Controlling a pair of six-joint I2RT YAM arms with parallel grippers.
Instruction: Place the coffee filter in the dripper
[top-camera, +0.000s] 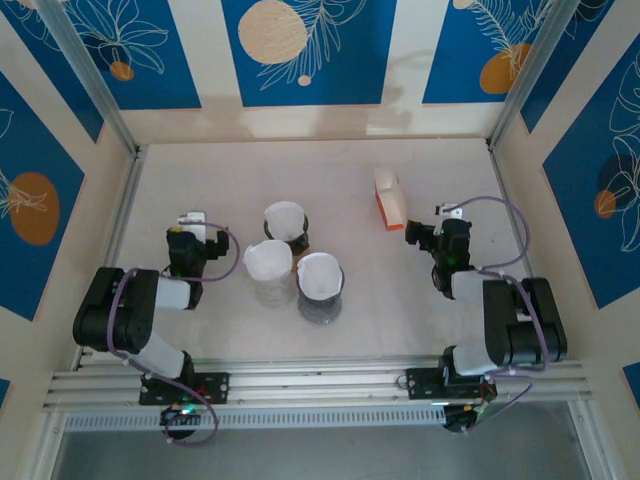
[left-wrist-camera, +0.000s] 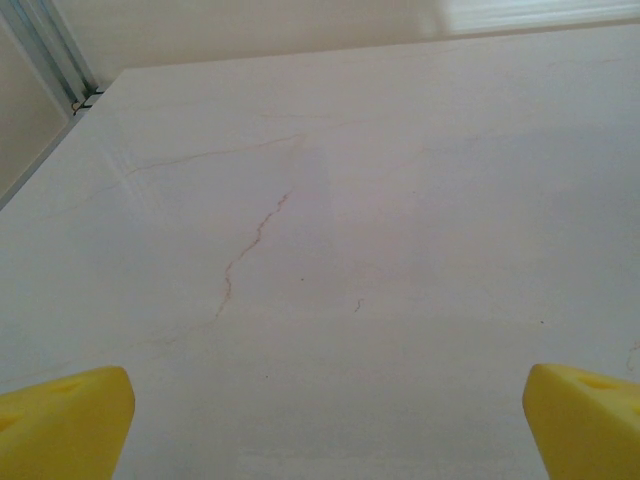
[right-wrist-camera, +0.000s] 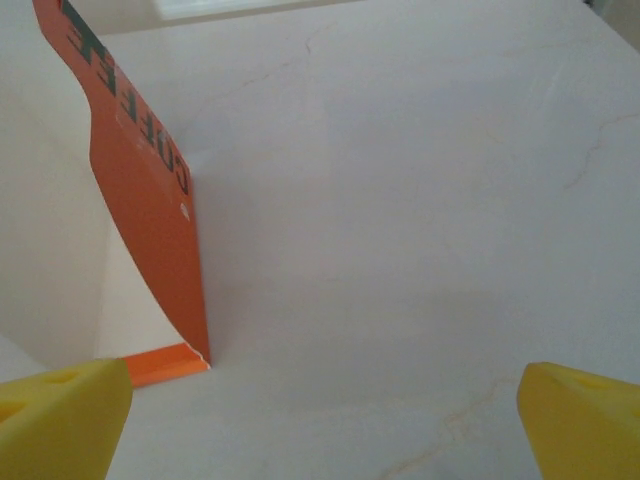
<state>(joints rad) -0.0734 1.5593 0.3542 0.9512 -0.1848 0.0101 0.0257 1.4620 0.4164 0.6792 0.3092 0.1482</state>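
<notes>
— White worktop (left-wrist-camera: 330, 200) lies bare ahead of the left gripper (left-wrist-camera: 320, 425), jaws spread wide; its left edge meets a metal rail (left-wrist-camera: 50, 50).
— And the right gripper (right-wrist-camera: 320, 420)?
— Spread wide too, holding nothing; orange box (right-wrist-camera: 150, 220) stands near its left side, open worktop to the right.
— Filters?
— Three white filters (top-camera: 320, 275) sit in drippers (top-camera: 322, 308) clustered mid-worktop, between the two grippers, apart from both. Blue-patterned walls (top-camera: 300, 50) close three sides.

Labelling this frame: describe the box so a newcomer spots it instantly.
On the pale table, look right of the three white-lined cups in the middle, just short of the right gripper. The box stands alone, the only orange, flat-sided thing; its neighbours are round and white.
</notes>
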